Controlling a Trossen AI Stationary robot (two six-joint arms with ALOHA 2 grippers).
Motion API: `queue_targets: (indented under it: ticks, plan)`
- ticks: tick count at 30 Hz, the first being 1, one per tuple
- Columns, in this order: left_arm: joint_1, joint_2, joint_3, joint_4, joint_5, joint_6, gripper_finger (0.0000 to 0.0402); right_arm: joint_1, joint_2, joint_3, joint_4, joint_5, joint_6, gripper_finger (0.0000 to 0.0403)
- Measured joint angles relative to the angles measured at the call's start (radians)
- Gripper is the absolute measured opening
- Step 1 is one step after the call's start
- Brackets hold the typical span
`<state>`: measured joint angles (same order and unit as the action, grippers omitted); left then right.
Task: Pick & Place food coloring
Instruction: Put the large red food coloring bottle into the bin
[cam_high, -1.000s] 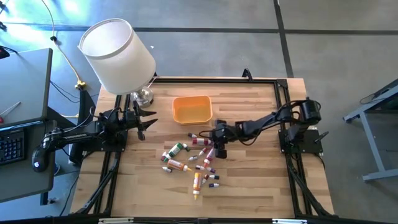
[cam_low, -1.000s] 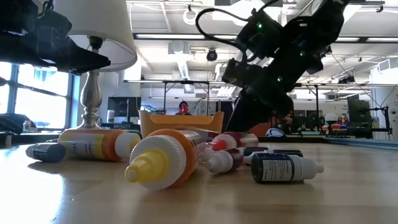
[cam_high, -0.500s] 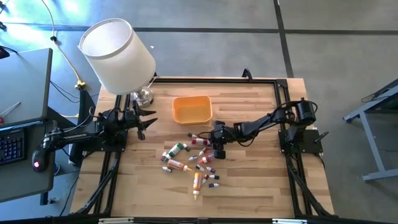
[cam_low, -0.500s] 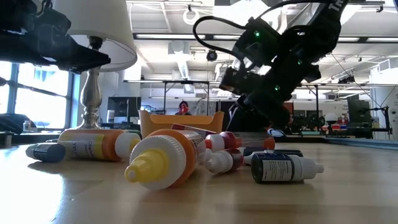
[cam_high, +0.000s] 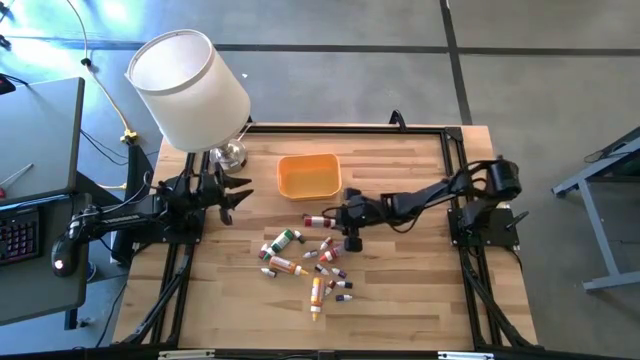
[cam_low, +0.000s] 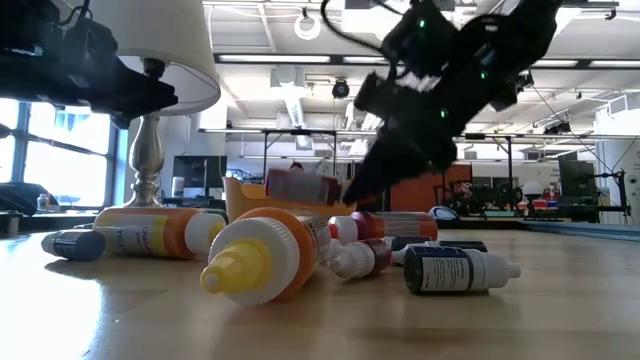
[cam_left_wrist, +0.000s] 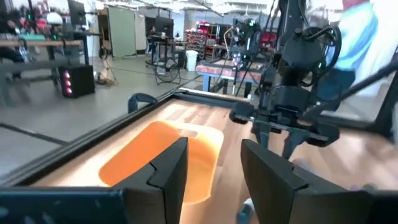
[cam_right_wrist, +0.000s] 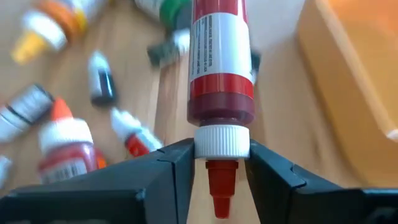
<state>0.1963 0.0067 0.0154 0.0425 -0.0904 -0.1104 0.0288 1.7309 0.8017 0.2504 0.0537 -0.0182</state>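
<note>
Several small food coloring bottles (cam_high: 305, 258) lie scattered on their sides on the wooden table, with red, orange, yellow, green and dark caps; they fill the front of the low view (cam_low: 270, 250). My right gripper (cam_high: 345, 216) hovers above the far side of this pile, shut on a red bottle (cam_right_wrist: 221, 62) with a white label. The orange tray (cam_high: 309, 175) sits just beyond. My left gripper (cam_high: 235, 196) waits open by the lamp at the table's left edge, and its wrist view (cam_left_wrist: 214, 177) looks across the tray. My right gripper pinches the red bottle's white cap (cam_right_wrist: 222, 140) between its two fingers, one on each side. The fingers slant steeply down from the table's right, in line with the bottle as seen from above. The bottle (cam_low: 300, 187) sticks out ahead toward the table's left, about level and lifted clear.
A lamp with a big white shade (cam_high: 190, 85) and metal foot (cam_low: 148, 150) stands at the far left corner. The black frame (cam_high: 440, 130) borders the table. Bare wood lies toward the near edge and right of the pile.
My right gripper dipped into the far side of the pile, took hold of the red bottle and rose with it, shifting toward the tray. The bottle, lying among the others before, now hangs clear above them. Another red bottle shifted a little; the rest stayed put.
</note>
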Motion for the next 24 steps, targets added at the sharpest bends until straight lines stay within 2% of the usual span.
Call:
queue_targets:
  ticks: [4, 9, 11, 14, 17, 21, 24]
  plan:
    - [0.000, 0.000, 0.000, 0.000, 0.002, -0.037, 0.0145, -0.001, -0.085, 0.001, -0.011, 0.007, -0.030, 0.0122]
    - [0.000, 0.000, 0.000, 0.021, 0.002, -0.036, 0.0145, -0.024, -0.193, 0.001, -0.039, 0.139, -0.045, 0.0122]
    - [0.000, 0.000, 0.000, 0.021, -0.001, -0.029, 0.0145, -0.037, -0.229, 0.030, -0.091, 0.153, -0.078, 0.0122]
    - [0.000, 0.000, 0.000, 0.020, -0.037, -0.027, 0.0145, -0.047, -0.252, 0.159, -0.305, 0.179, -0.155, 0.0122]
    - [0.000, 0.000, 0.000, 0.021, -0.101, -0.026, 0.0145, -0.049, -0.221, 0.355, -0.554, 0.284, -0.244, 0.0122]
    - [0.000, 0.000, 0.000, 0.021, -0.186, -0.026, 0.0145, -0.075, -0.106, 0.617, -0.841, 0.325, -0.333, 0.0122]
    - [0.000, 0.000, 0.000, 0.017, -0.199, -0.026, 0.0145, -0.099, 0.027, 0.774, -1.062, 0.359, -0.376, 0.0122]
